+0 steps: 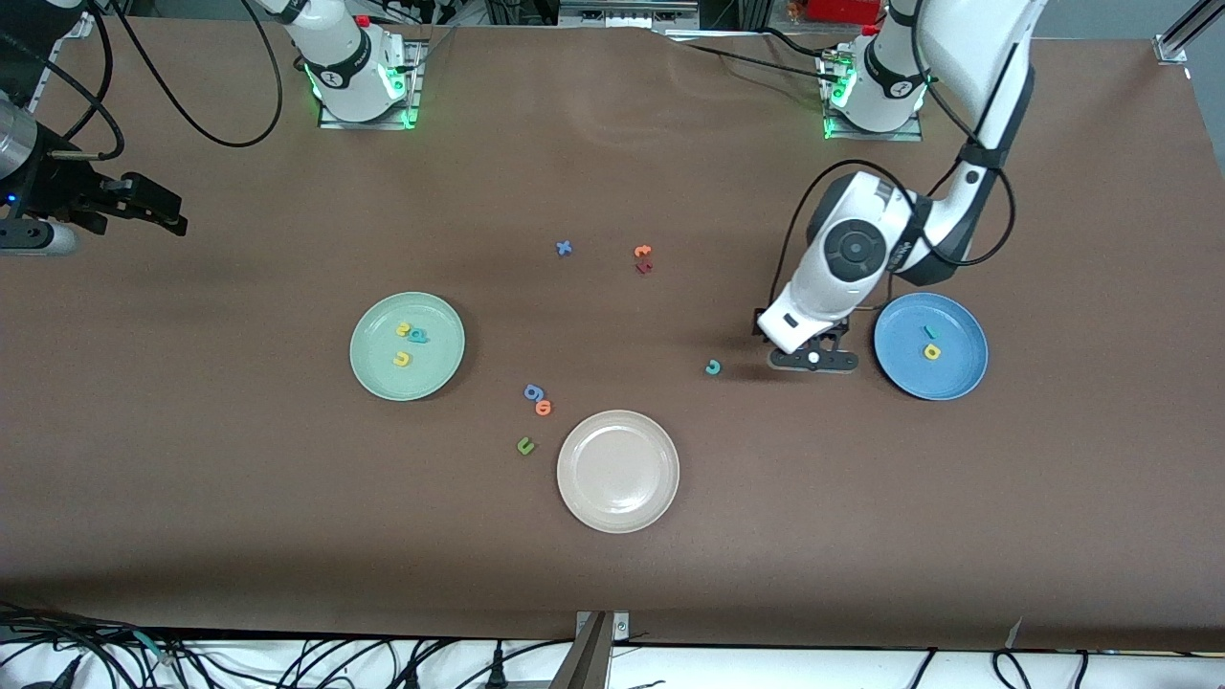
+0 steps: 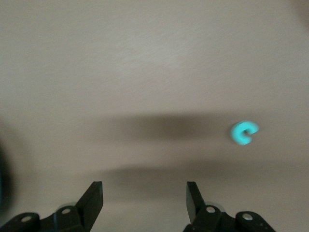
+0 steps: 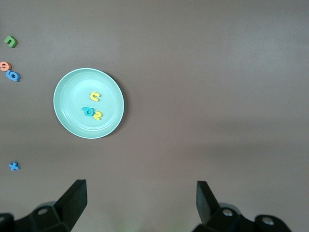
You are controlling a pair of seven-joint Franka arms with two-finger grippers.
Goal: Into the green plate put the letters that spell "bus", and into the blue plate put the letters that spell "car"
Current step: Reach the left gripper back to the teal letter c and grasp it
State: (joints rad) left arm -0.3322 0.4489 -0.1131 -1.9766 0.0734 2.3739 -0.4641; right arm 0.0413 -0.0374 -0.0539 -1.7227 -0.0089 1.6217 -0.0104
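The left gripper is seen low over bare desk, between the teal c and the blue plate, w/ fingers spread and nothing pinched; in the left wrist view the c is shown lying flat on the surface, apart from the fingertips. The right gripper is parked up at the right arm's end of the desk, spread wide and empty, arm just waiting. The green plate is loaded already: yellow s touching the teal b, yellow u just beside them, nearer the front cam. In the blue plate a teal r and yellow a are found near the middle, close together. Lots of open brown desk is left around both plates, esp. toward the front edge; the beige plate is sat between them, nearer the cam, well clear of the rims. Strays: blue g touching orange e, green u near the beige rim, blue x, and an orange t w/ a dark red piece right by it. Plates look smooth, round, shallow-rimmed; letters are small, matte, foam-looking; desk covering is flat and dull.
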